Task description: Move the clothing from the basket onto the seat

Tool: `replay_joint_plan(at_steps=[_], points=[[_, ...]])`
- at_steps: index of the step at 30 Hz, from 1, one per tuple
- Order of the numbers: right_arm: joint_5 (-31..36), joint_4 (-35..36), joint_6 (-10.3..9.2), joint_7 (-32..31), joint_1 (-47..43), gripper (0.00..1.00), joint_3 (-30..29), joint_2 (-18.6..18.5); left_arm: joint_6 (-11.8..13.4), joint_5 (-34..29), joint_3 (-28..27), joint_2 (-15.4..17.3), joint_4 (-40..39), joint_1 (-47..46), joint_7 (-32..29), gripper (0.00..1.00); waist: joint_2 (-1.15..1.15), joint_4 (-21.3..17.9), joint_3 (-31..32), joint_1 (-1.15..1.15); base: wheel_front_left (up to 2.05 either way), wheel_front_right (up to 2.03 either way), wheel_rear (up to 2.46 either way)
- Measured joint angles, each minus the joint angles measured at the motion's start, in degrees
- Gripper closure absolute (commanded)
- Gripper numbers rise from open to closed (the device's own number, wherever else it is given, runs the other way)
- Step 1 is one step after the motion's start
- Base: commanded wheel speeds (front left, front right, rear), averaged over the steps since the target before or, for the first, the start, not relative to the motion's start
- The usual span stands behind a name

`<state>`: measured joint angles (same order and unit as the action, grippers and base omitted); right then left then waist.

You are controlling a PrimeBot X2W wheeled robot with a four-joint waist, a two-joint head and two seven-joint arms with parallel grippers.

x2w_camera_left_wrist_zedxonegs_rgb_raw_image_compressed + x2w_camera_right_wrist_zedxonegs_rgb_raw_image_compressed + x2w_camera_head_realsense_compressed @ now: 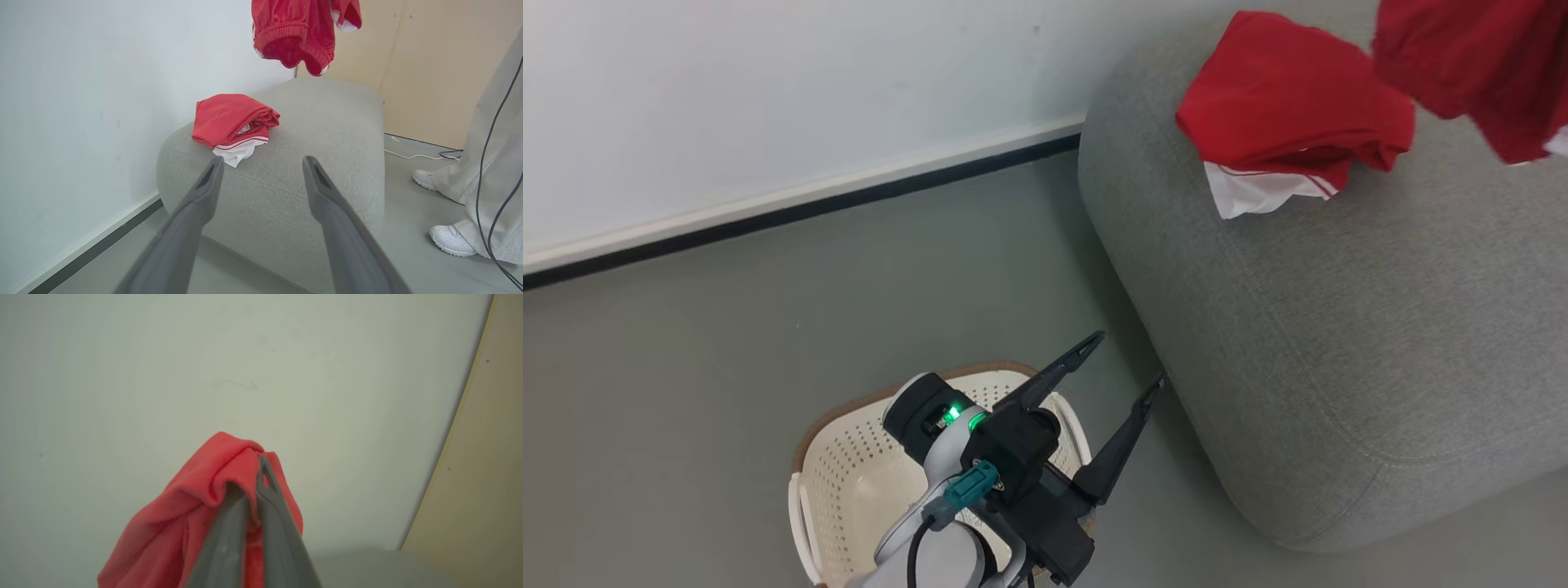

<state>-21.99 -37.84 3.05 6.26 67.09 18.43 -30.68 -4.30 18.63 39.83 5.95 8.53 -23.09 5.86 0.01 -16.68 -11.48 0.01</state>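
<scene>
The clothing (163, 522) hangs pinched tight in my right gripper (250, 484), up above the seat (1339, 343). I think it goes straight down, beside the other red piece (1282, 106). My left gripper (1129, 358) is spread wide over the basket (841, 474).

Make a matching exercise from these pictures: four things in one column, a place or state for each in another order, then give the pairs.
Things:
1. left gripper
2. right gripper
3. basket
4. folded garment

Places or states:
A. lying on the seat
B. shut on the hanging garment
C. standing on the floor
D. open, holding nothing

Pairs: 1-D, 2-B, 3-C, 4-A
</scene>
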Motion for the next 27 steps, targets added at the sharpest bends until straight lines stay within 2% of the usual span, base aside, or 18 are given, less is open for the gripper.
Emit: replay_joint_plan(at_steps=[8,15,18,22,27], points=[[0.67,-5.44,0.0,-1.46,7.64,1.0,-2.03,-5.2,0.79,-1.3,-0.63,1.31,-3.79,-2.3,-1.51,0.0,0.0,3.19,-6.8,0.0,0.0,0.0,0.0],[1.87,-8.77,-0.01,-2.49,12.33,1.0,-1.86,-6.97,1.26,-2.59,-1.01,2.12,-7.08,-4.66,-2.86,0.0,0.01,5.08,-13.05,0.0,0.0,0.0,0.0],[2.42,-11.2,-0.2,-3.21,12.87,1.0,-1.64,-6.93,1.27,-3.01,-1.31,2.3,-8.03,-6.23,-3.77,0.0,0.0,5.67,-15.71,0.0,0.0,0.0,0.0],[2.44,-15.97,-1.98,-3.77,12.77,1.0,-1.67,-6.17,1.27,-4.44,-1.46,2.57,-8.86,-8.12,-4.35,0.0,0.01,6.38,-19.14,0.01,0.0,0.0,0.0],[2.89,-20.01,-2.54,-4.25,12.2,1.0,-0.73,-4.25,1.7,-5.06,-1.98,3.45,-9.82,-8.61,-5.33,0.0,0.01,7.17,-22.89,0.0,0.0,0.0,0.0]])
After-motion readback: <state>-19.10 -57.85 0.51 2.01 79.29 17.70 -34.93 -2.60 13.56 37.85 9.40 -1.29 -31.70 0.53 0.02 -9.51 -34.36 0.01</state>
